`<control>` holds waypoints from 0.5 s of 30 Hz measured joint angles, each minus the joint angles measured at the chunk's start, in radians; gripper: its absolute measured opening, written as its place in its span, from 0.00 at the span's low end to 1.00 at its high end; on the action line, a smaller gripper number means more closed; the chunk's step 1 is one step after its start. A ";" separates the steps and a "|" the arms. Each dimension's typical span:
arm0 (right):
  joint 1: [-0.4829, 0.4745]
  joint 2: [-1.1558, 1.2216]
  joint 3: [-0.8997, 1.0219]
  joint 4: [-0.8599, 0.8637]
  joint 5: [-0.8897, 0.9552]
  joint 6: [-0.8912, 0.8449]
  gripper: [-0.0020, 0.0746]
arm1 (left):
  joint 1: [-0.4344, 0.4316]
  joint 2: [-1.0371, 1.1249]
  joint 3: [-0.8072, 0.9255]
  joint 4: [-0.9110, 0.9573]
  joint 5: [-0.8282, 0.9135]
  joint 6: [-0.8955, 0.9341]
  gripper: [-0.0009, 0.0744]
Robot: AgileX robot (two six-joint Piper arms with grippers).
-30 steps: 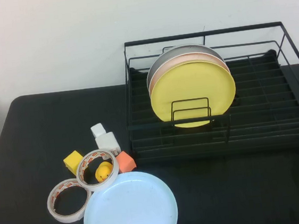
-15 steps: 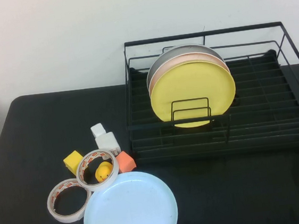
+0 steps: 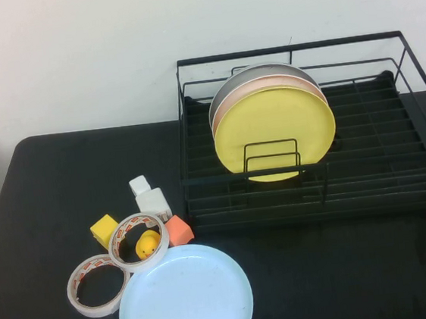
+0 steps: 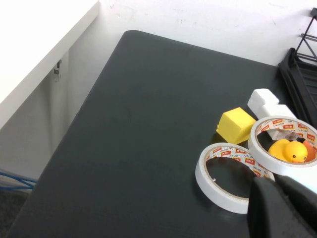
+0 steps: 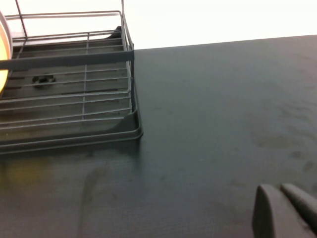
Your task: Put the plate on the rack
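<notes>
the plate (image 3: 185, 297) lies flat at the table's (image 3: 62, 175) near edge, left of centre, touching two tape rolls (image 3: 98, 284) beside it. the rack (image 3: 315, 187) stands at the far right of the table (a yellow plate (image 3: 274, 126) upright in its dividers). the left gripper (image 4: 285, 208) hangs over the near left area, fingers closed, holding nothing. the right gripper (image 5: 285, 210) hangs over the near right area, closed and empty.

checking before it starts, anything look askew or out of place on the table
Little stands out. One tape roll leans on the other, ringing a toy duck. The plate lies flat before the rack. Left gripper and right gripper, both shut, hang over the table.
</notes>
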 joint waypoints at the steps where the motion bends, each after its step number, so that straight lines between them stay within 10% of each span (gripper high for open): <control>1: 0.000 0.000 0.000 0.000 0.000 0.000 0.02 | 0.000 0.000 0.000 0.000 0.000 0.000 0.01; 8: 0.000 0.000 0.000 0.000 0.000 0.000 0.02 | 0.000 0.000 0.002 -0.118 -0.067 -0.025 0.01; 15: 0.000 0.000 0.000 0.002 0.000 0.000 0.02 | 0.000 0.000 0.002 -0.655 -0.218 -0.244 0.01</control>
